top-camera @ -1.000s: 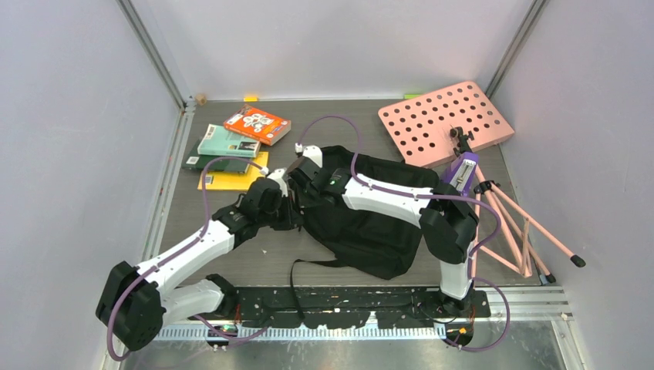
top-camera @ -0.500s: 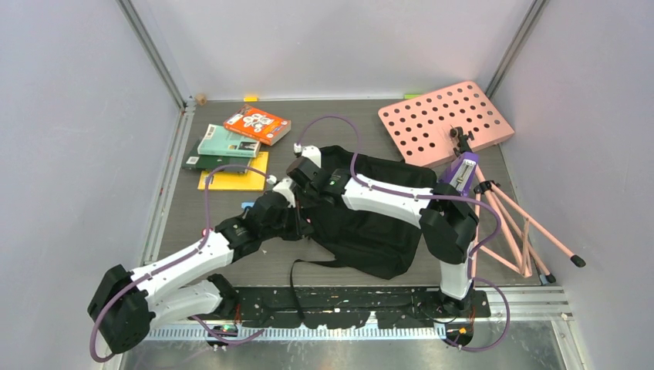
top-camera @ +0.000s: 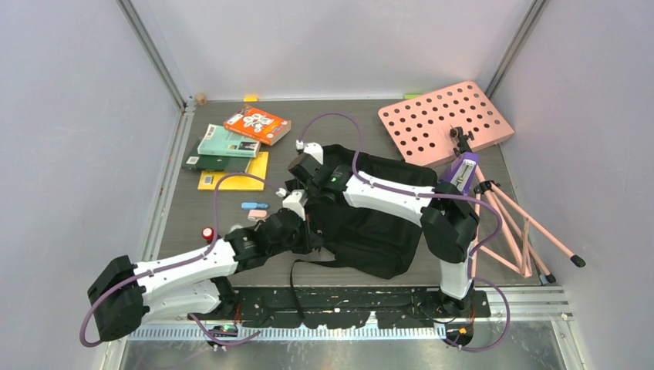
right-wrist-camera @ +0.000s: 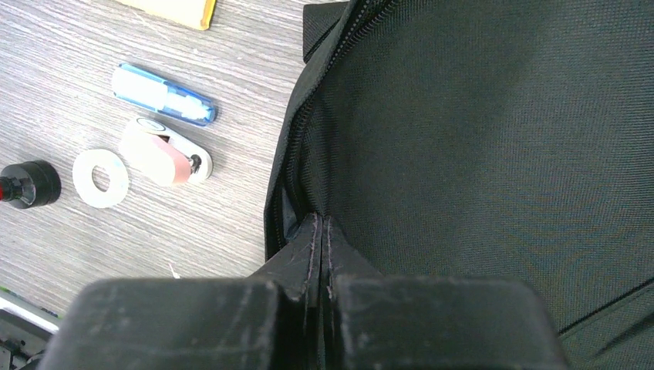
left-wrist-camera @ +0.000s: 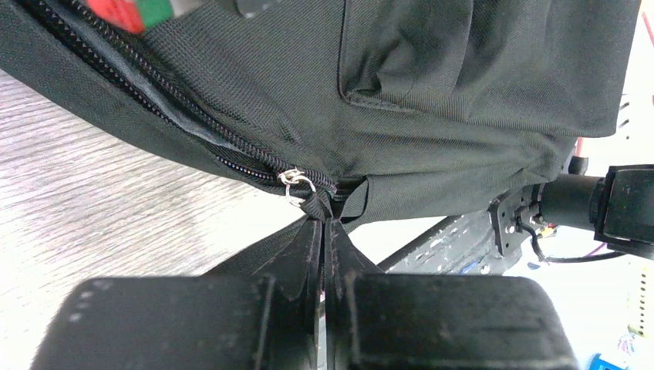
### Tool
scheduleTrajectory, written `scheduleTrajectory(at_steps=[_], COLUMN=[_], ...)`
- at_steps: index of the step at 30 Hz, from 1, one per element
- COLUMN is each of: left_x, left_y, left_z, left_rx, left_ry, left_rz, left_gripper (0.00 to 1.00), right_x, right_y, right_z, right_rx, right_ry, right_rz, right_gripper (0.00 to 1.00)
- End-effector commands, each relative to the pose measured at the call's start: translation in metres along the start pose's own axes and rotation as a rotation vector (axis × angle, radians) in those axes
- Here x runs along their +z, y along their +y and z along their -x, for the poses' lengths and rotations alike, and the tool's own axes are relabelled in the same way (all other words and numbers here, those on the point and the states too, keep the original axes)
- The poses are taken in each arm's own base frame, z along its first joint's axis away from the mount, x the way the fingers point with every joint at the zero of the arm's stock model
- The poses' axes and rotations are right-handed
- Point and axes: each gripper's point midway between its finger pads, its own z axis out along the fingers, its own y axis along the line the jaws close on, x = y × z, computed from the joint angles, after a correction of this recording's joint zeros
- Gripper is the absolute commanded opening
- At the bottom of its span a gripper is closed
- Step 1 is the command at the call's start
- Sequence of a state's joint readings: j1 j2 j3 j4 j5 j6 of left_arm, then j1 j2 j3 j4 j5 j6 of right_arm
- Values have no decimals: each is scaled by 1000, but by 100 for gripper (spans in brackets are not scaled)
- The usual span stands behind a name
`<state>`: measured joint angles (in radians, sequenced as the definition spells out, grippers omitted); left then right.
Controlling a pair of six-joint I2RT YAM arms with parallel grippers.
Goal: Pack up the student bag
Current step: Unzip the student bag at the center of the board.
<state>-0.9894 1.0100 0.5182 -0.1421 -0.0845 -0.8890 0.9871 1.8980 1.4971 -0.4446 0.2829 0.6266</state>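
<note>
The black student bag (top-camera: pixel 370 220) lies flat in the middle of the table. My left gripper (top-camera: pixel 308 231) is at the bag's near left edge. In the left wrist view it (left-wrist-camera: pixel 324 220) is shut on the black fabric zipper pull, just below the silver ring of the zipper slider (left-wrist-camera: pixel 297 181). My right gripper (top-camera: pixel 302 171) is at the middle of the bag's left edge. In the right wrist view it (right-wrist-camera: pixel 320 220) is shut on the bag's edge (right-wrist-camera: pixel 478 123) beside the zipper line.
Orange (top-camera: pixel 257 125), teal (top-camera: pixel 227 143) and yellow (top-camera: pixel 234 173) books lie at the back left. A blue stick (right-wrist-camera: pixel 163 94), a pink-and-white item (right-wrist-camera: pixel 164 151), a white ring (right-wrist-camera: pixel 101 177) and a black cap (right-wrist-camera: pixel 29 185) lie left of the bag. A pink holed board (top-camera: pixel 445 122) and its stand legs (top-camera: pixel 517 223) are at the right.
My left gripper has moved toward the near edge along the bag's left side, holding the zipper pull. The small items left of the bag have come into view. The right arm has barely moved.
</note>
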Motion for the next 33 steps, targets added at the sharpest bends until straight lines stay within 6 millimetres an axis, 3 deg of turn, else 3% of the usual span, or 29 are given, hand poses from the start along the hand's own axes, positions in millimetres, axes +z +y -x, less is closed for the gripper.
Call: scheduleTrajectory(at_steps=[1, 14, 17, 18, 19, 20, 22, 25, 28, 33], left_x=[3, 2, -1, -2, -4, -7, -13, -25, -35, -47], left_y=[-30, -62, -56, -52, -47, -41, -30, -23, -18, 3], left_z=[-3, -9, -15, -15, -15, -14, -8, -1, 4, 13], left_rx=[-11, 32, 23, 22, 23, 26, 38, 52, 59, 83], left_ry=[-1, 20, 53, 56, 62, 63, 53, 43, 47, 71], left_rz=[-103, -184, -150, -125, -91, -54, 20, 70, 92, 178], left_gripper=[0, 0, 0, 1, 6, 13, 34, 54, 63, 67], right_x=[-22, -24, -27, -29, -34, -36, -46, -67, -80, -101], right_y=[31, 26, 27, 27, 26, 23, 19, 8, -12, -47], right_z=[63, 64, 66, 67, 69, 71, 77, 87, 90, 84], right_rx=[49, 3, -19, -27, -28, -32, -37, -42, -45, -35], right_ry=[-197, -204, -201, -202, -206, -210, -221, -248, -273, -298], right_rz=[110, 121, 140, 141, 140, 135, 135, 116, 50, -51], right_gripper=[0, 0, 1, 7, 12, 23, 39, 53, 61, 69])
